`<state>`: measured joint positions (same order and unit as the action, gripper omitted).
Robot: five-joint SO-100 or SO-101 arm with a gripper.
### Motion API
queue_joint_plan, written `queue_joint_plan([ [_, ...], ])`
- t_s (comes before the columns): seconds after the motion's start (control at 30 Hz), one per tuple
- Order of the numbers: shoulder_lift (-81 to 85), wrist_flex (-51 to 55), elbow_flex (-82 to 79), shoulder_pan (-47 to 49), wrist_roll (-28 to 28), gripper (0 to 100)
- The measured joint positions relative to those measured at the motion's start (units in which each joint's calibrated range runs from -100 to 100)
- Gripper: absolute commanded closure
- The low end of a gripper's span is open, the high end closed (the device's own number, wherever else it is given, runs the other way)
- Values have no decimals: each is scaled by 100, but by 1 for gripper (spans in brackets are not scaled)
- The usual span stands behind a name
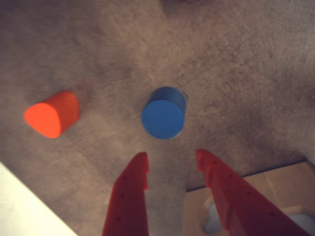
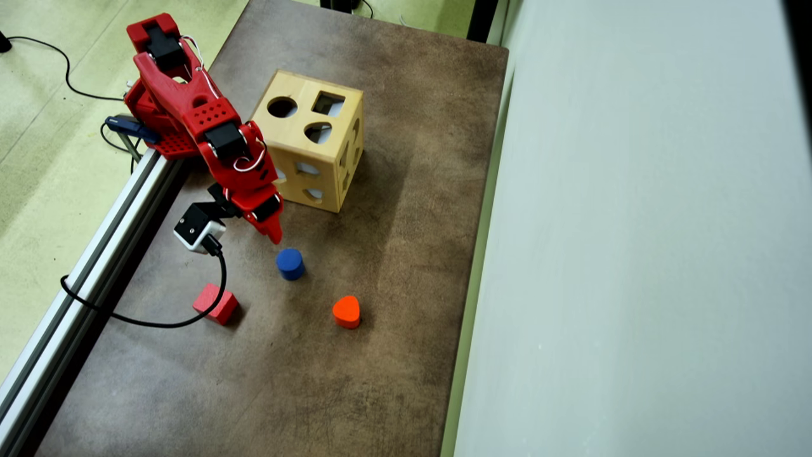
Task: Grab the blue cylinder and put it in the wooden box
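Observation:
The blue cylinder (image 1: 164, 113) (image 2: 290, 263) stands upright on the brown mat, flat end up. My red gripper (image 1: 172, 158) (image 2: 274, 235) hangs just short of it, open, with nothing between its fingers. In the overhead view the fingertips sit slightly up and left of the cylinder, not touching it. The wooden box (image 2: 313, 148) stands behind the gripper with round, square and heart-like holes in its top. A corner of the box (image 1: 275, 187) shows at the lower right of the wrist view, partly behind the right finger (image 1: 231, 191).
An orange-red rounded-triangle block (image 1: 51, 114) (image 2: 346, 311) lies beyond the cylinder. A red cube (image 2: 216, 303) sits near the mat's left edge, with a black cable (image 2: 146, 322) looping past it. A metal rail (image 2: 95, 254) runs along the left; a pale wall (image 2: 634, 254) bounds the right.

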<state>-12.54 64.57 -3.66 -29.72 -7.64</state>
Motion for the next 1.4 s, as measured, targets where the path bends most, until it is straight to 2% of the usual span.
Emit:
queue_joint_plan([
  [0.3,-627,-105,0,0,0,80],
  [0.57,-627,-105,424,0,0,71],
  [0.87,-1237,-81,1210,0,0,71],
  [1.4,-2305,1461,3124,0,10,71],
])
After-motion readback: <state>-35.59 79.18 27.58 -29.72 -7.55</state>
